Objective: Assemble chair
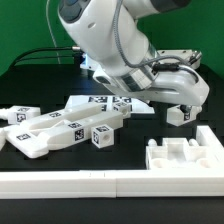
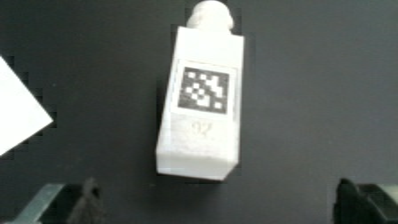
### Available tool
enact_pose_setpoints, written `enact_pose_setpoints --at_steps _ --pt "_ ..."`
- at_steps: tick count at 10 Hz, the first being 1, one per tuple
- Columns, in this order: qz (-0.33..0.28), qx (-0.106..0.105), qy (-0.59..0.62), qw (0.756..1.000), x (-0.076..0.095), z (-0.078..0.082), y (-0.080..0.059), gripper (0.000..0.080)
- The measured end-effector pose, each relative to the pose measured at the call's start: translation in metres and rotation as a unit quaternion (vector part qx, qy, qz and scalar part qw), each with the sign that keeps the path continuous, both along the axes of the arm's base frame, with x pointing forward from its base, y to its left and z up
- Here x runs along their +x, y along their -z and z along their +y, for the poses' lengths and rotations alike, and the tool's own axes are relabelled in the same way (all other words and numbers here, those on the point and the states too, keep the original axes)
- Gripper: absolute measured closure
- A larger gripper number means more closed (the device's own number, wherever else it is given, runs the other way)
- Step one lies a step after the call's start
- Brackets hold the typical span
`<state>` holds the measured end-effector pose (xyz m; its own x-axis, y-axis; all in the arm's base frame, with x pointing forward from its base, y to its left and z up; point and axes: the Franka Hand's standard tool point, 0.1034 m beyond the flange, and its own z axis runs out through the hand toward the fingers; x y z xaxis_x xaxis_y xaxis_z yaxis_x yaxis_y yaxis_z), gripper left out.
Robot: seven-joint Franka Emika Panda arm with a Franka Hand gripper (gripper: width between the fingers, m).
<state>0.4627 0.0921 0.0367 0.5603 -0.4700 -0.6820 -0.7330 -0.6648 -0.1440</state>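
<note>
We see a dark, matte tabletop [image 1: 30,70] on which the chair [image 1: 60,128] lies in loose pieces, with nothing that we can tell joined yet. The white robot arm [image 1: 110,35] reaches down toward the tabletop's edge on the exterior view's right. Its jaws hang over a single leg piece [image 2: 199,95], which lies flat and alone, well apart from the main heap. The jaws stand fully open and hold nothing. In the wrist view the two dark fingertips [image 2: 68,203] sit wide apart, clear of the piece.

We judge this to be the start of a pick. The next move calls for a straight descent until the fingers flank the piece's long sides, then a close across its narrow width, away from the peg.

The leg piece is a chunky rectangular block of smooth white plastic. It has a rounded peg at one end and a black-and-white square tag on its upper face.

The seat block [image 1: 185,155] is thick and squarish with deep slots. It sits just behind the long plain border rail [image 1: 90,183] that runs along the near edge. Toward the exterior view's left lie long bars [image 1: 40,138] and small cubes [image 1: 103,136], all tagged. The thin marker board [image 1: 80,103] lies flat behind them.
</note>
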Motion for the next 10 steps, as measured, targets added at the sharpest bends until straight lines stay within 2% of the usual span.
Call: enact_pose_setpoints --at_steps 1,2,3,4,5,6,7,10 --pt "0.027 0.026 -0.005 0.999 -0.008 0.0 -0.002 0.015" --pt "0.053 0.046 -0.001 0.998 -0.009 -0.001 0.002 0.015" --pt "0.11 0.093 0.018 0.989 -0.018 0.004 0.006 0.015" --pt "0.116 0.092 0.022 0.989 -0.015 0.002 0.021 0.015" --pt "0.099 0.07 -0.013 0.993 -0.014 0.001 0.014 0.015" --pt "0.098 0.072 -0.01 0.993 -0.016 0.003 0.009 0.015" --pt "0.103 0.072 -0.005 0.992 -0.018 0.001 0.014 0.015" --pt "0.128 0.059 0.014 0.99 -0.027 0.018 0.029 0.015"
